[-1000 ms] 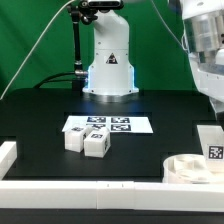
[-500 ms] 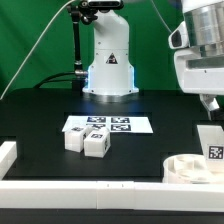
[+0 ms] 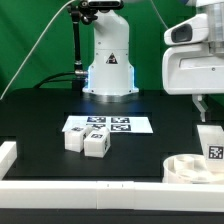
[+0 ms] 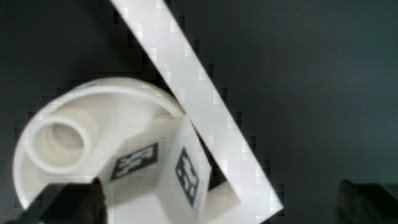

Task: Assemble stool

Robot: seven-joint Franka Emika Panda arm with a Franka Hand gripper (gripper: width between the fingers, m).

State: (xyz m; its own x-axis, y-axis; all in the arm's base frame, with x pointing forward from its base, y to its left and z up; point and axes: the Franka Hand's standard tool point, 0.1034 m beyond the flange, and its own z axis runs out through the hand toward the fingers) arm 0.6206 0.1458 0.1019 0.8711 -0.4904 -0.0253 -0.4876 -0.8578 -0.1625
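The round white seat lies at the exterior view's right, against the front rail. One white leg with a square tag stands upright on it. Two more tagged legs sit side by side left of centre. My gripper hangs above the standing leg, apart from it, open and empty. In the wrist view the seat and the tagged leg lie below my gripper, whose dark fingers stand wide apart.
The marker board lies behind the two loose legs. A long white rail runs along the front edge and shows as a diagonal strip in the wrist view. A white block stands at the left. The robot base is at the back.
My gripper has turned, staying nearly in place above the standing leg. The legs and seat have not moved.
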